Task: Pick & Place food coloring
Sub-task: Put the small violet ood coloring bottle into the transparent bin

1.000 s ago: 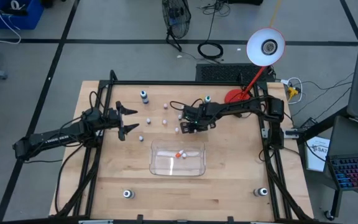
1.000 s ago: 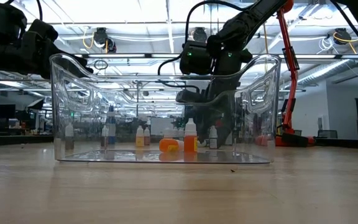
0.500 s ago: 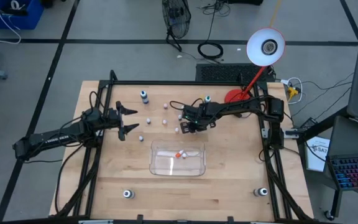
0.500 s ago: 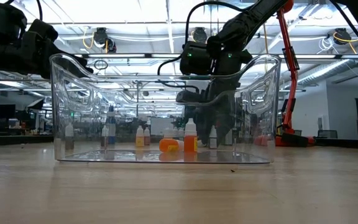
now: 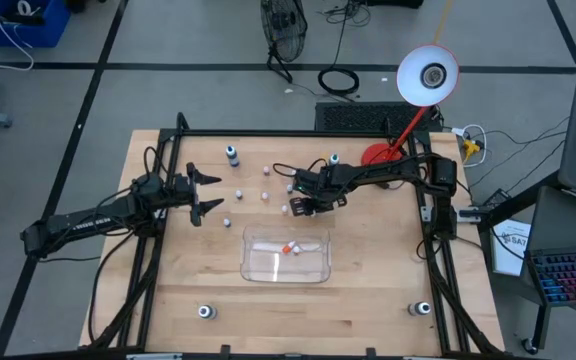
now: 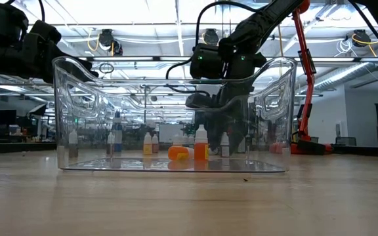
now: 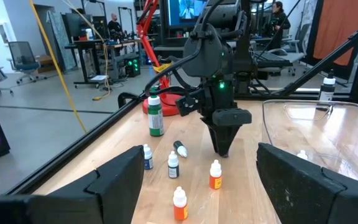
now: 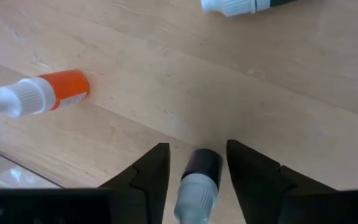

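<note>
While the right claw [image 5: 295,206] points down at the bench [image 5: 368,300] just above the tray [image 5: 258,268] in the middle of the high view, a small dark bottle [image 8: 201,176] with a pale cap lies between its two fingers [image 8: 146,175] in the right wrist view, at the bottom centre of that frame. The fingers stand apart with a narrow gap on each side of the bottle; whether they touch it cannot be told. To the upper left of that frame an orange bottle [image 8: 39,93] stands upright on the wood, well clear of the claw, and a white-capped bottle [image 8: 241,5] lies at the top edge. In the left wrist view the right claw [image 7: 222,149] tips down at centre, with several small bottles standing near it and a larger green one [image 7: 156,115] behind. An orange bottle [image 6: 179,153] lies inside the tray [image 6: 274,118] in the low view. The left claw [image 5: 204,192], at centre left of the high view, hangs with its fingers wide apart and nothing between them.
</note>
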{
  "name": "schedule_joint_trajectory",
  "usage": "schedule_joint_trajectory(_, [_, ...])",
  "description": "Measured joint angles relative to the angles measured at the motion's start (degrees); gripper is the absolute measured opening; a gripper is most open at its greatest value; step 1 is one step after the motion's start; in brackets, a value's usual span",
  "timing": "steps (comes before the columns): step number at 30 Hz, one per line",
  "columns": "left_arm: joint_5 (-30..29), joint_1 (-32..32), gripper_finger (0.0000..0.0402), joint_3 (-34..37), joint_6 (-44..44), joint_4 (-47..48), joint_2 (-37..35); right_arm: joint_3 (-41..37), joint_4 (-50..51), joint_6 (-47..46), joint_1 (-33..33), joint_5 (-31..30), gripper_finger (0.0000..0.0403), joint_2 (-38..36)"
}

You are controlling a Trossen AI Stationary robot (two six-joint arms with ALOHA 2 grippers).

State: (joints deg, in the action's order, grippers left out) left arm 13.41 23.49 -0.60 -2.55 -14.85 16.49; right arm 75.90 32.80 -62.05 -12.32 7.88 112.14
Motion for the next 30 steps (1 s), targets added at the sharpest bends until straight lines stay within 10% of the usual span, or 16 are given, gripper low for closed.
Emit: schedule_joint_trajectory(30, [0.00, 0.00, 0.0305, 0.00, 0.01, 0.00, 0.00, 0.02, 0.55, -0.19, 0.22, 2.96, 0.0141, -0.02])
